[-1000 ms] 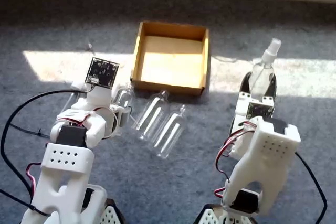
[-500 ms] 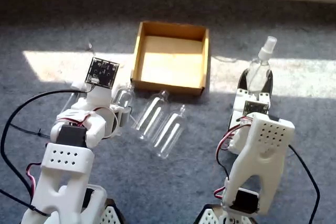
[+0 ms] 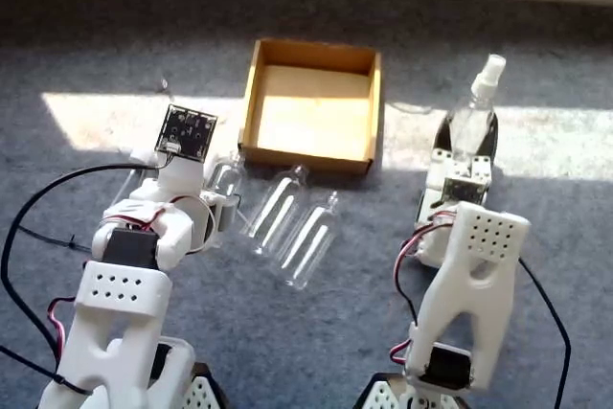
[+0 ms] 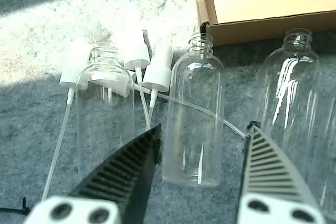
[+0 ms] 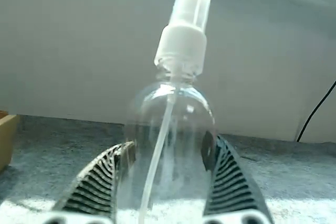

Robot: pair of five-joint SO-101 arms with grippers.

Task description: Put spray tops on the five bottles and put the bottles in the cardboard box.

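My right gripper (image 3: 466, 146) is shut on a clear bottle (image 3: 472, 124) that carries a white spray top (image 3: 488, 74) and stands upright to the right of the cardboard box (image 3: 251, 102). The right wrist view has that bottle (image 5: 170, 129) pinched between both fingers (image 5: 94, 184). My left gripper (image 4: 203, 129) is open, its jaws either side of an uncapped bottle (image 4: 195, 103) lying on the carpet. Three more uncapped bottles (image 4: 104, 108) (image 4: 291, 95) lie beside it. Loose white spray tops (image 4: 137, 56) with thin tubes lie by the bottle necks. In the high view the left gripper (image 3: 225, 200) sits just left of two lying bottles (image 3: 276, 210) (image 3: 311, 237).
The cardboard box (image 4: 207, 9) is open-topped with nothing inside, its near wall just beyond the bottle necks. Grey carpet (image 3: 536, 64) surrounds everything, with a sunlit band across the box's level. Black cables trail from both arm bases.
The right arm has stretched farther away from its base, carrying the capped bottle toward the far side of the carpet. The left arm and the lying bottles have not moved.
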